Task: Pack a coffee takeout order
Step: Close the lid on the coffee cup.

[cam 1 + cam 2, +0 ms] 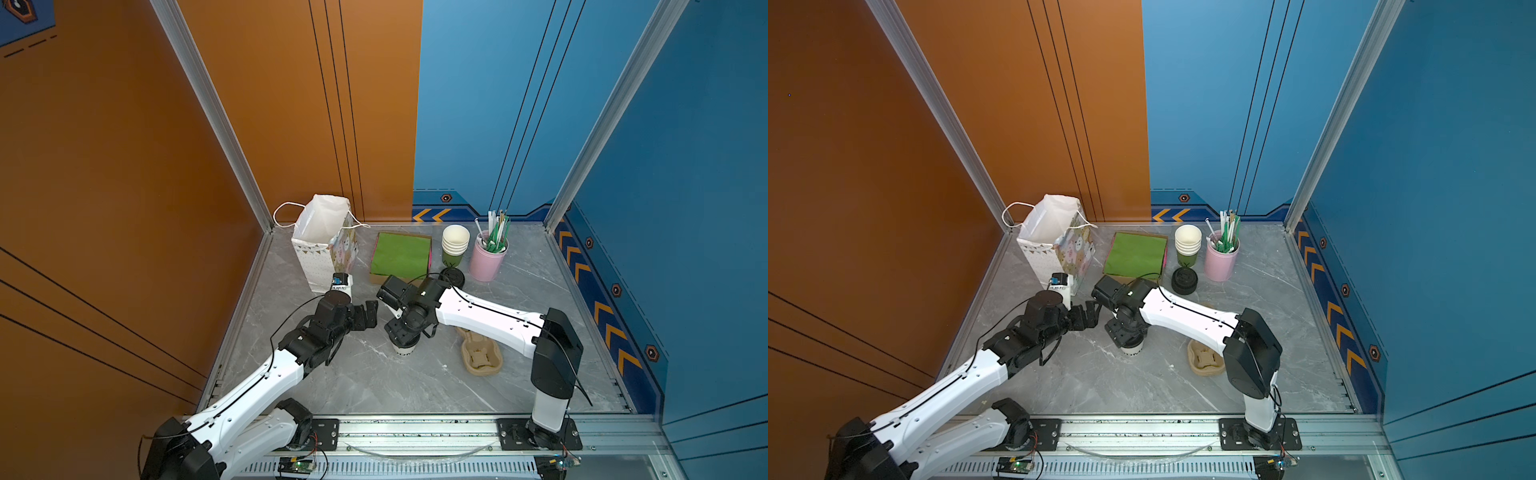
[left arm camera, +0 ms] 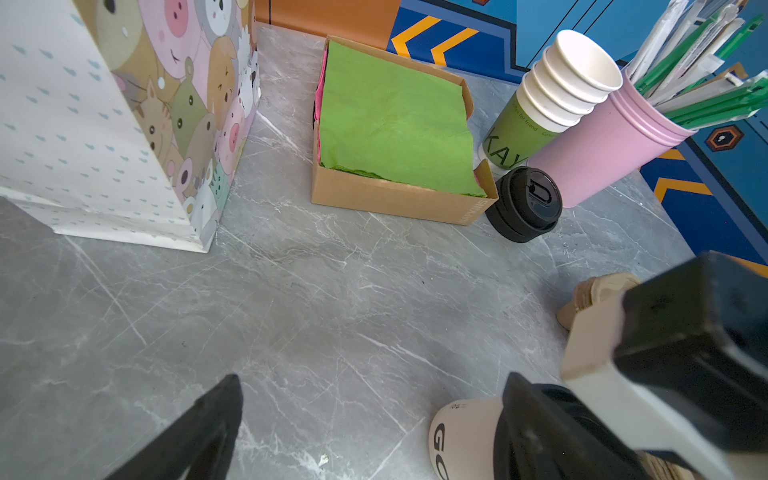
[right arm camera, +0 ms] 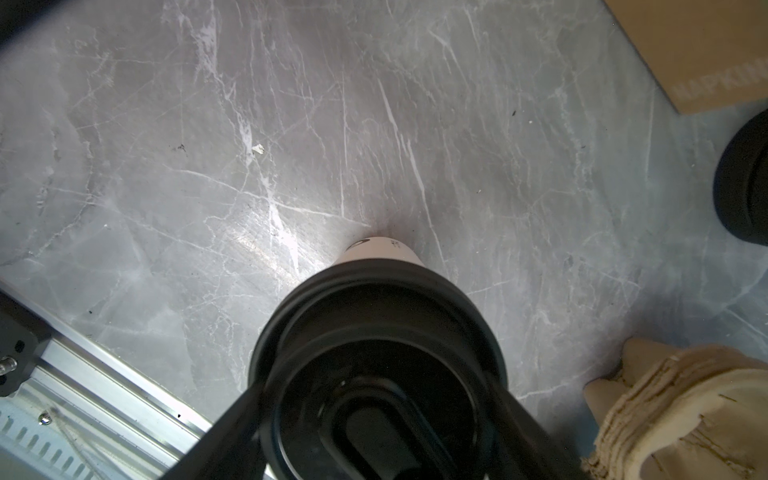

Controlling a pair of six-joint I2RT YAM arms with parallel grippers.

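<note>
A small white paper cup (image 1: 404, 348) (image 1: 1133, 349) with dark lettering stands mid-table, a round black lid (image 3: 374, 332) on top of it. My right gripper (image 1: 402, 337) (image 3: 374, 388) points down over it, and its fingers lie against both sides of the lid's rim with no gap showing. My left gripper (image 1: 366, 316) (image 2: 374, 395) hovers just left of the cup (image 2: 457, 432), open and empty. Green napkins (image 1: 401, 253) (image 2: 395, 120) lie in a cardboard box at the back.
A patterned paper bag (image 1: 324, 245) stands open at the back left. At the back right are stacked cups (image 1: 455, 243), spare black lids (image 1: 453, 276) and a pink tin of straws (image 1: 486, 259). A beige pulp carrier (image 1: 482, 357) lies under the right arm.
</note>
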